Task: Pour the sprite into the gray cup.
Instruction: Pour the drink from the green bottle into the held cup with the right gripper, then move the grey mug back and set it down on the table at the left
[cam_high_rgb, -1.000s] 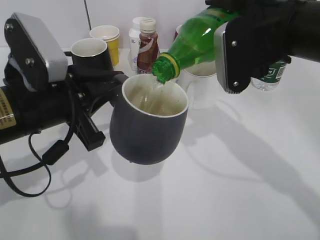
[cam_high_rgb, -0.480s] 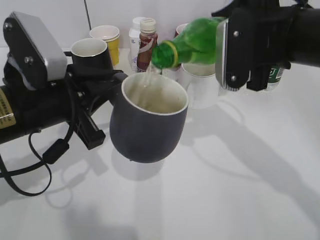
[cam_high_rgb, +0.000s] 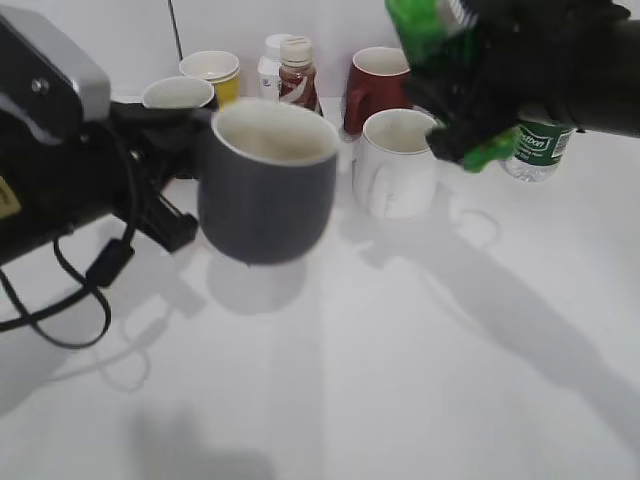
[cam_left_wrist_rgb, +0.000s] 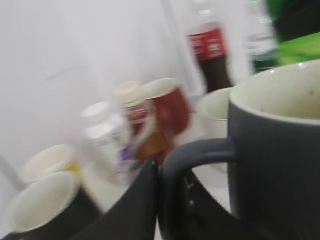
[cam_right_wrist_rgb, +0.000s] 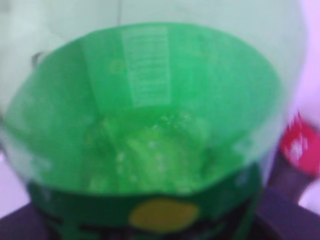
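Now the right pincer (cam_high_rgb: 470, 100), clamped on the sprite (cam_high_rgb: 425, 30), has swung it upright and away from the gray cup (cam_high_rgb: 268, 185), which the left pincer (cam_high_rgb: 185, 125) holds by its handle above the tabletop (cam_high_rgb: 420, 350), so pouring looks finished.

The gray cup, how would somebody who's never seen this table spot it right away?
Look left of the white mug, in front of the row of cups and bottles. The gray cup hangs above the table, its handle in the left gripper. It's the only dark gray, whitish-lined mug off the surface.

Dark gray cup (cam_high_rgb: 268, 185) with whitish inside, translucent green sprite (cam_right_wrist_rgb: 145, 125) apparently dark-labelled, red mug (cam_high_rgb: 375, 88), white mug (cam_high_rgb: 395, 165).
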